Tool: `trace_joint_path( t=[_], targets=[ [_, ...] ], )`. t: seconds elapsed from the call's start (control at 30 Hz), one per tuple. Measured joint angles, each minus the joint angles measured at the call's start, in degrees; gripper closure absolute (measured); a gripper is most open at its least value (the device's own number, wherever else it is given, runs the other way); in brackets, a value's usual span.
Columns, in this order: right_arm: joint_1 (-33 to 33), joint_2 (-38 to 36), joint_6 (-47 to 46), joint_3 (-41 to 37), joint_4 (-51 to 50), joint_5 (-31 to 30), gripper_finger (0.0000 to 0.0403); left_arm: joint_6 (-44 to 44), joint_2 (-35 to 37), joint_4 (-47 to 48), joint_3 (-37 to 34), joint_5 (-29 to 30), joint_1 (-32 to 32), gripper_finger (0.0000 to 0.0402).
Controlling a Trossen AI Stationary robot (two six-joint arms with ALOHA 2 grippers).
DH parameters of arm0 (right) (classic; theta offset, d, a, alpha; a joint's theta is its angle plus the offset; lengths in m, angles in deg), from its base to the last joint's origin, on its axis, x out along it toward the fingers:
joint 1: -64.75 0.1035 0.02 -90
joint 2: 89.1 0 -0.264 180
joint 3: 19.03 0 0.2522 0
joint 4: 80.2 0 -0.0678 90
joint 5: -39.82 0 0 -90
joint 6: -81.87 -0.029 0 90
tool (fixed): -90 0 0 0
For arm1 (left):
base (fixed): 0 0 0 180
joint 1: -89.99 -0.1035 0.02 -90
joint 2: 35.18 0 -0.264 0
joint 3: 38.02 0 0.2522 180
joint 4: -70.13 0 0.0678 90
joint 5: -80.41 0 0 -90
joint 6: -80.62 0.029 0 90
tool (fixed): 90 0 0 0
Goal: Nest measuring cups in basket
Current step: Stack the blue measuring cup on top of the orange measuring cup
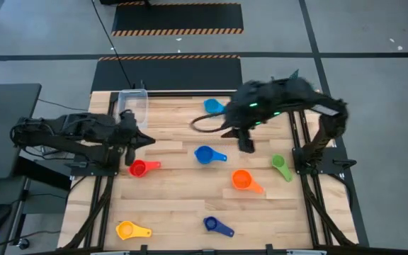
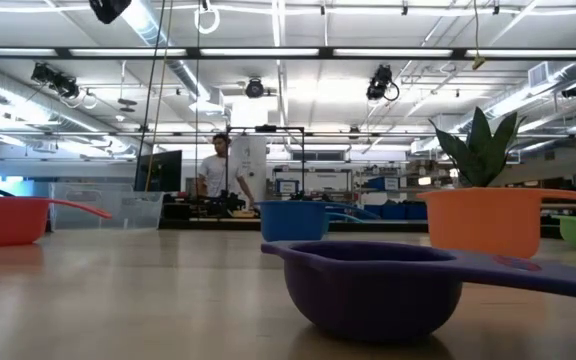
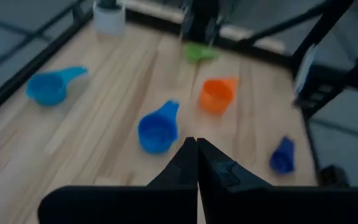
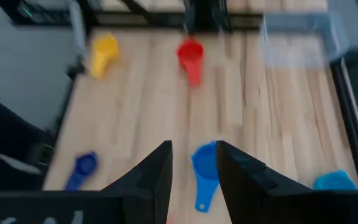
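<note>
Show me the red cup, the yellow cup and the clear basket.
red cup (image 1: 138,168), high view, on its bowl.
yellow cup (image 1: 125,229), high view, on its bowl.
clear basket (image 1: 145,106), high view, on its right wall.

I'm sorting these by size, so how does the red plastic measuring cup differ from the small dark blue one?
The red plastic measuring cup looks wider than the small dark blue plastic measuring cup. The red one lies near the left end effector; the dark blue one sits at the table's near edge, away from both arms. Both rest on the wooden table, outside the clear basket.
</note>
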Motion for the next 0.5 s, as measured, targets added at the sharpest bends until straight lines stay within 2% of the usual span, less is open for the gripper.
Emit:
trace_joint_path(
  t=[0.23,0.5],
  targets=[
    [4.03,-9.91,0.42,0.01,3.04,-0.03,0.0274,1.31,-14.53,10.43,13.32,-1.48,-3.11,0.0399],
    [8.97,-18.48,0.57,0.01,2.40,-0.03,0.0274,6.16,-28.74,10.42,25.17,-4.46,-5.31,0.0367]
  ],
)
